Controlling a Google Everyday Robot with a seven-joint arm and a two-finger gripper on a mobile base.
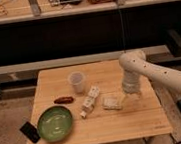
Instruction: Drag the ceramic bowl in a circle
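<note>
The hand (131, 97) hangs empty, spread apart, well away from the wide green glazed ceramic bowl (55, 123), so no dragging yet.
</note>
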